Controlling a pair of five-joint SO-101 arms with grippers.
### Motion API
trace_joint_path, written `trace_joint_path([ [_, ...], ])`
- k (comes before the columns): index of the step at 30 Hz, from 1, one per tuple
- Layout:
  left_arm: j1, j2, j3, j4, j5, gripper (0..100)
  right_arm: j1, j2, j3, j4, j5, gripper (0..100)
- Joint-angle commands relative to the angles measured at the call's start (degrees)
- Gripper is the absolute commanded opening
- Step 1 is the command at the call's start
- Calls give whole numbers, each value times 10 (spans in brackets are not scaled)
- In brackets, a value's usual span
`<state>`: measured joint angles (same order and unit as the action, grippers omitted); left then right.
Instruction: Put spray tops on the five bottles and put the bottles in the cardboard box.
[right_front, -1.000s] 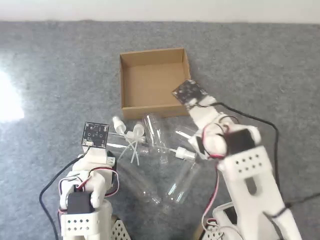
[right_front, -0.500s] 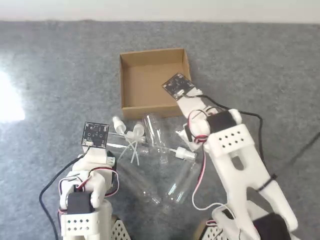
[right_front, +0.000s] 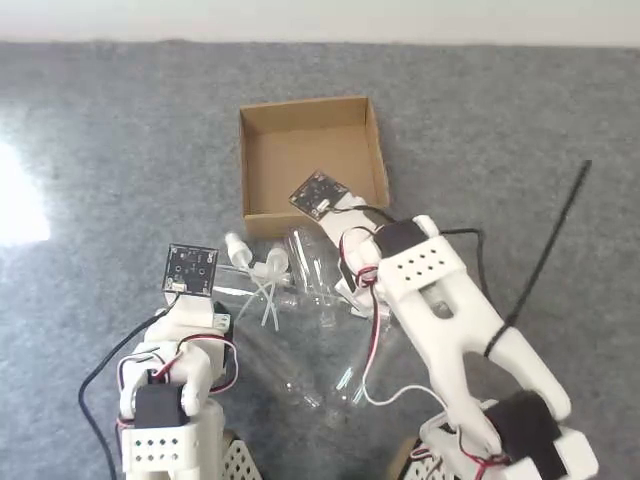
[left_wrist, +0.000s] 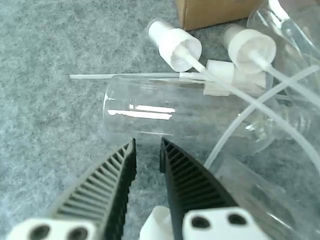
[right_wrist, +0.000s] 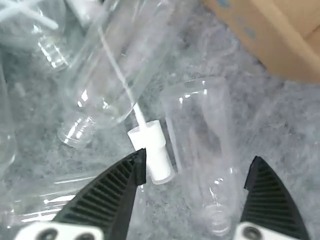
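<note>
The right arm (right_front: 430, 290) is being swung towards 9 o'clock in the high view. Within 1 second its wrist is being carried from the 4 o'clock corner of the cardboard box (right_front: 300, 160) to a place over the box's 6 o'clock wall, above the heap of bottles (right_front: 310, 270). The left arm (right_front: 180, 340) is being kept where it was, at 7 o'clock of the heap. This is being read as an approach for a pick, since none of the 5 bottles is lying in the box yet and spray tops (left_wrist: 175, 47) are lying loose on the grey mat (right_front: 120, 150) at 6 o'clock of the box

The jaws of the right gripper (right_wrist: 199, 160) are being held wide apart with nothing gripped. They are being poised on either side of a clear bottle (right_wrist: 200, 125) lying on its side, with a loose white spray top (right_wrist: 152, 152) just beside 1 jaw tip. Whether the tips are touching the mat cannot be told. The jaws of the left gripper (left_wrist: 148, 145) are being held almost together, with only a narrow slit between them and nothing held. They are being pointed at a second bottle (left_wrist: 170, 115) lying on the mat, near it but apart
</note>
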<state>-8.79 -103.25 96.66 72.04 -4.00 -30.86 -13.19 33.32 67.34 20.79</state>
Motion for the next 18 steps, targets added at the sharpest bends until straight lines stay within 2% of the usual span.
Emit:
trace_joint_path([
  [1,1,-11,-1,3,5,73,-3,13,-42,-23,12,303],
  [7,1,-11,-1,3,5,73,-1,38,-42,-32,28,303],
  [18,1,-11,-1,3,5,73,45,101,-41,-63,28,303],
])
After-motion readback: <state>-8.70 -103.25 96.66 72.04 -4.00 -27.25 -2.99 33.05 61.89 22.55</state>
